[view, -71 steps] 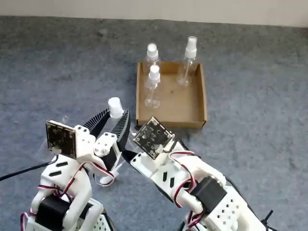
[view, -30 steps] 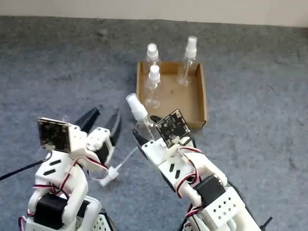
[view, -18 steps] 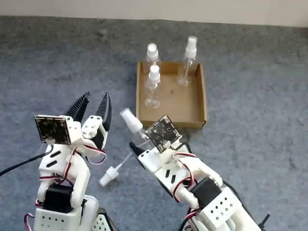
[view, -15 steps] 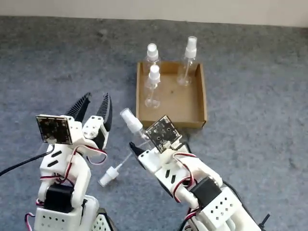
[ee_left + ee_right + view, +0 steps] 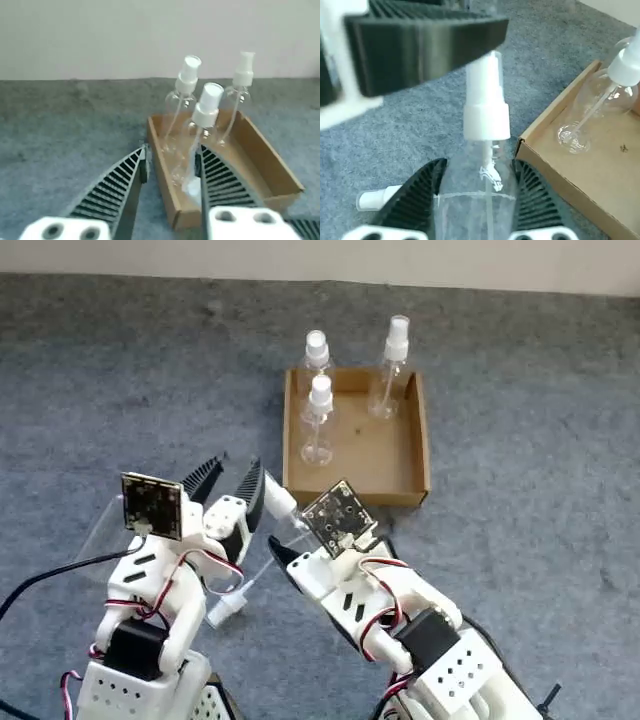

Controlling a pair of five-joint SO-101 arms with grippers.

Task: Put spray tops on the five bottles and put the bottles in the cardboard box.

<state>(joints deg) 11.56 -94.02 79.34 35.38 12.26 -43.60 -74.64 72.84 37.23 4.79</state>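
My right gripper (image 5: 288,538) (image 5: 480,200) is shut on a clear bottle (image 5: 485,200), held tilted just in front of the cardboard box (image 5: 400,455). A white spray top (image 5: 278,500) (image 5: 487,107) sits on the bottle's neck. My left gripper (image 5: 228,480) (image 5: 171,152) is open, and its right finger (image 5: 420,45) sits close beside that spray top. Three capped bottles stand in the box, two at the back (image 5: 316,350) (image 5: 396,340) and one in front (image 5: 320,400) (image 5: 206,105). A loose spray top (image 5: 228,608) (image 5: 375,199) with its tube lies on the carpet between the arms.
Grey carpet (image 5: 520,440) covers the table. The front right part of the box floor (image 5: 385,445) is bare. A faint clear shape (image 5: 98,532), perhaps another bottle, lies beside the left arm.
The left gripper let go of the spray top, drew back, then swung right again beside it. The right arm lowered the capped bottle and now holds it still.
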